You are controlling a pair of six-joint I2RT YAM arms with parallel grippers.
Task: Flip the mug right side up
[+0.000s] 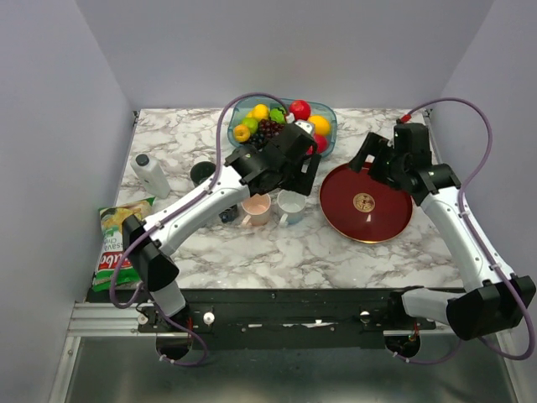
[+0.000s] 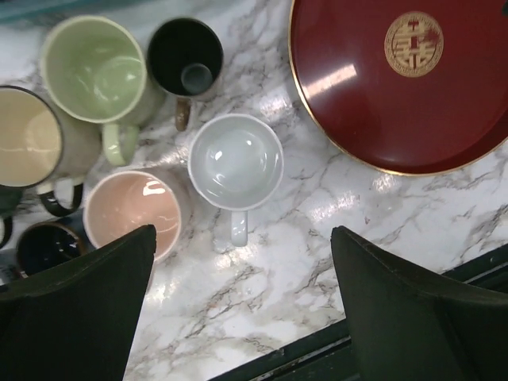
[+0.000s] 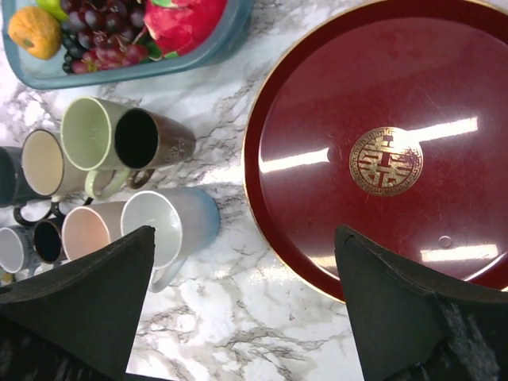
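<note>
A pale blue mug [image 1: 291, 206] stands mouth up on the marble table, handle toward the near edge. It also shows in the left wrist view [image 2: 236, 163] and the right wrist view [image 3: 171, 226]. A pink mug [image 2: 131, 210], a green mug [image 2: 95, 67], a black mug [image 2: 185, 57] and a beige mug [image 2: 28, 135] stand mouth up around it. My left gripper [image 1: 300, 168] hovers above the mugs, open and empty [image 2: 238, 317]. My right gripper [image 1: 377, 161] hangs open and empty over the edge of the red plate [image 3: 242, 309].
A round red plate [image 1: 365, 201] lies right of the mugs. A glass bowl of fruit [image 1: 281, 117] sits at the back. A white bottle [image 1: 151, 175] and a green chips bag [image 1: 113, 243] are at the left. Grey walls close in both sides.
</note>
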